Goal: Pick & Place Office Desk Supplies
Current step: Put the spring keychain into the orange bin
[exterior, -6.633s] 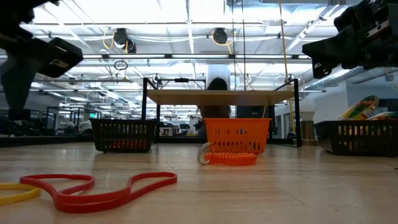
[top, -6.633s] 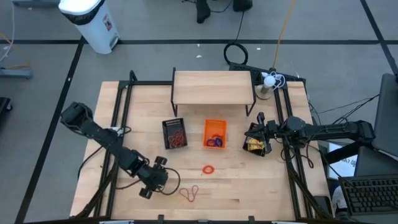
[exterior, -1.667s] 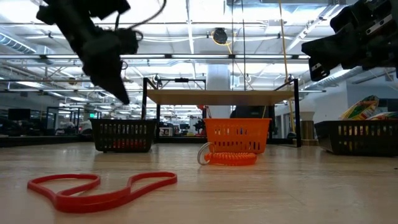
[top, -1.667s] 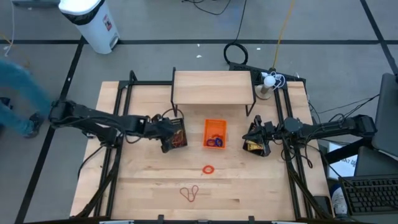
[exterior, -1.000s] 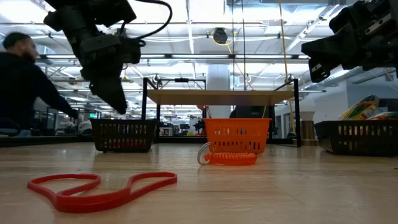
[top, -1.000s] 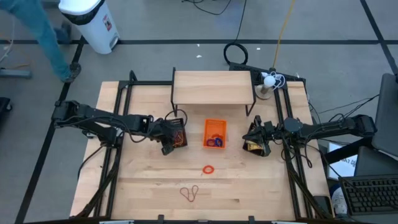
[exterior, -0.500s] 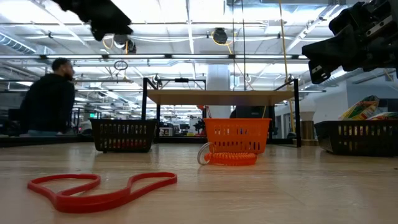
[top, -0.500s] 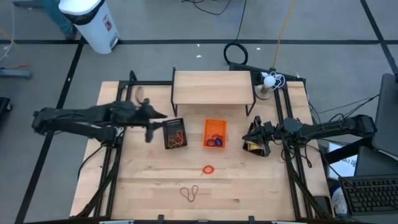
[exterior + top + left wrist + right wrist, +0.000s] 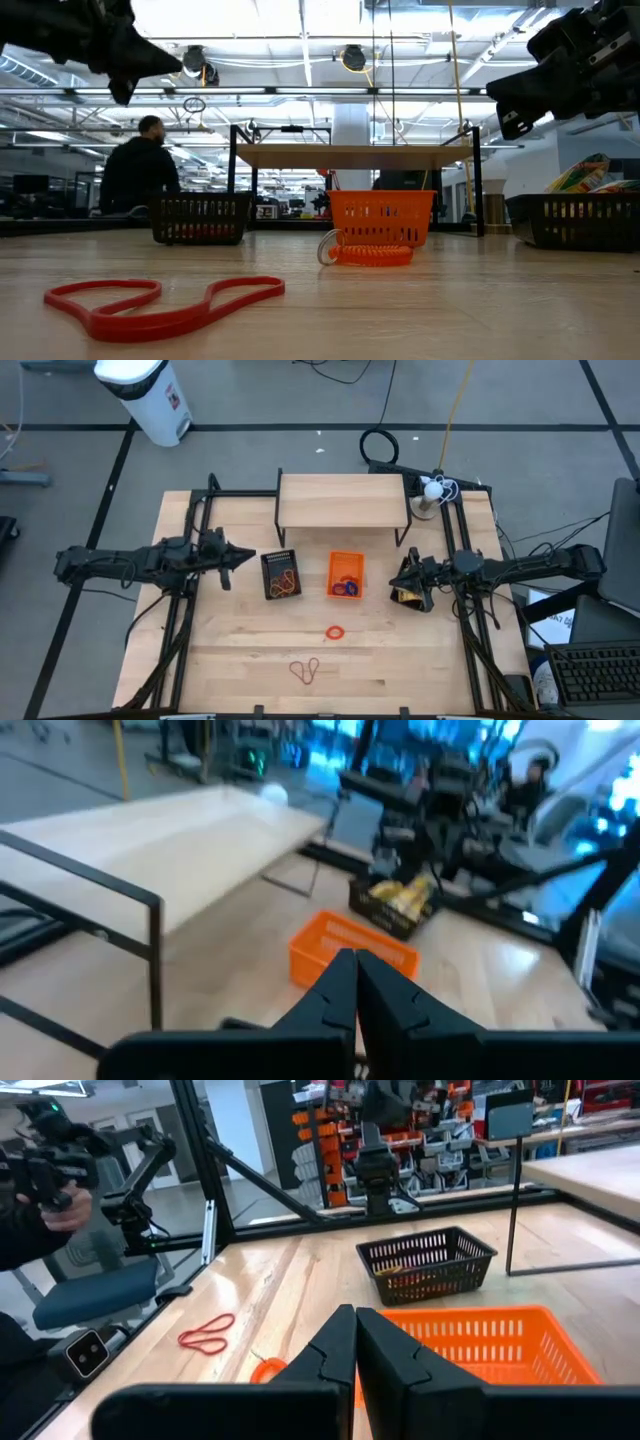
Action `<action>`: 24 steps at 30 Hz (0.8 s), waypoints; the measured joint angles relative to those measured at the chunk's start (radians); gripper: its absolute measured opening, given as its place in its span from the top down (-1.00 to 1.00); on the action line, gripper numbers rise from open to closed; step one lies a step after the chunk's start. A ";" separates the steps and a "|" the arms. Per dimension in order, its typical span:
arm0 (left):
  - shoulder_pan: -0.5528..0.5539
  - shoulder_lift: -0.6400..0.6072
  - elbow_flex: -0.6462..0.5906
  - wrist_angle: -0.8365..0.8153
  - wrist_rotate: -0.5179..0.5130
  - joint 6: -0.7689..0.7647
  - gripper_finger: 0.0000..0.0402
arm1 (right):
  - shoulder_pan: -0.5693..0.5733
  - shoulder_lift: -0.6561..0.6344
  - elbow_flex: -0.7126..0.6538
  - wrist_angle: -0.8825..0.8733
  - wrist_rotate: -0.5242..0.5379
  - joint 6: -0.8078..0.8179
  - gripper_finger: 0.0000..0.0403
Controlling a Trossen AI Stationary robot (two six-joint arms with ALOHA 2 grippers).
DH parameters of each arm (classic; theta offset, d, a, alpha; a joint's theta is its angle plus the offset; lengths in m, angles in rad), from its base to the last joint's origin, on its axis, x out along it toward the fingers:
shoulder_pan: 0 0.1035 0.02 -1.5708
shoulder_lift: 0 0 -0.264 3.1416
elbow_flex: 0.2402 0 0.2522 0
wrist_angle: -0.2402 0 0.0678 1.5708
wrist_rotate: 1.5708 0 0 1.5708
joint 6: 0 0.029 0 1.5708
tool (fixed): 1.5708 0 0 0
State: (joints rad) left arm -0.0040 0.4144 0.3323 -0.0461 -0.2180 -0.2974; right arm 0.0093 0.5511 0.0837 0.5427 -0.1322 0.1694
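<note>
A red rubber band (image 9: pixel 306 671) (image 9: pixel 160 305) lies flat near the table's front edge, and an orange ring (image 9: pixel 335 632) lies in the middle. A black basket (image 9: pixel 281 574) holds rubber bands. An orange basket (image 9: pixel 346 575) holds purple rings, and a black basket (image 9: pixel 412 596) at the right holds yellow packets. My left gripper (image 9: pixel 250 555) (image 9: pixel 355 970) hangs shut and empty, level, left of the first black basket. My right gripper (image 9: pixel 397 573) (image 9: pixel 355 1325) is shut and empty above the packet basket's left side, pointing at the orange basket.
A raised wooden shelf (image 9: pixel 343 500) on black legs stands at the table's back. Black frame rails (image 9: pixel 190 540) run along both sides. A white lamp (image 9: pixel 432 490) stands at the back right. Beyond the table a person (image 9: pixel 140 170) is in the room.
My left gripper has drawn back from above the black basket with the rubber bands toward the table's left edge. It has risen and tipped from pointing down to level. The person in the background has walked toward the right of the low view.
</note>
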 joint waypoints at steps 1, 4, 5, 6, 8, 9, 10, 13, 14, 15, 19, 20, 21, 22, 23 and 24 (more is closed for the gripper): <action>0.001 -0.017 -0.022 0.020 -0.005 0.000 0.98 | 0.000 0.000 0.000 0.006 0.000 -0.001 0.98; 0.005 -0.049 -0.085 0.073 0.025 -0.008 0.95 | 0.000 0.000 0.000 0.009 0.000 -0.001 0.98; 0.005 -0.052 -0.105 0.080 0.036 -0.021 0.95 | 0.000 0.000 0.000 0.008 0.000 -0.001 0.98; 0.005 -0.054 -0.126 0.091 0.039 -0.034 0.95 | 0.000 0.000 0.000 0.007 0.001 -0.001 0.98; 0.005 -0.055 -0.158 0.132 0.042 -0.052 0.98 | 0.000 0.000 0.000 0.007 0.001 -0.006 0.98; 0.005 -0.055 -0.175 0.148 0.042 -0.057 0.99 | 0.000 0.000 0.000 0.007 0.001 -0.007 0.98; 0.005 -0.055 -0.191 0.167 0.042 -0.063 0.98 | 0.000 0.000 0.000 0.007 0.001 -0.009 0.98; 0.005 -0.055 -0.233 0.228 0.042 -0.072 0.96 | 0.000 0.000 0.000 0.007 0.001 -0.015 0.98; 0.005 -0.056 -0.245 0.233 0.042 -0.073 0.96 | 0.000 0.000 0.000 0.007 0.002 -0.017 0.98; 0.005 -0.056 -0.253 0.234 0.042 -0.078 0.97 | 0.000 0.000 0.000 0.007 0.004 -0.017 0.98; 0.005 -0.055 -0.278 0.234 0.042 -0.098 0.98 | 0.000 0.000 0.000 0.007 0.005 -0.017 0.98; 0.005 -0.055 -0.281 0.234 0.043 -0.099 0.97 | 0.000 0.000 0.000 0.008 0.005 -0.017 0.98; 0.005 -0.055 -0.282 0.233 0.047 -0.099 0.96 | 0.000 0.000 0.000 0.009 0.005 -0.017 0.98; 0.005 -0.055 -0.283 0.231 0.053 -0.098 0.96 | 0.000 0.000 0.000 0.010 0.005 -0.017 0.98; 0.005 -0.055 -0.283 0.231 0.059 -0.097 0.97 | 0.000 0.000 0.000 0.010 0.005 -0.017 0.98; 0.005 -0.055 -0.283 0.231 0.063 -0.093 0.98 | 0.000 0.000 0.000 0.010 0.005 -0.017 0.98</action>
State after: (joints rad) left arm 0.0013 0.3592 0.0498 0.1852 -0.1545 -0.3902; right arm 0.0093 0.5510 0.0837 0.5529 -0.1276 0.1524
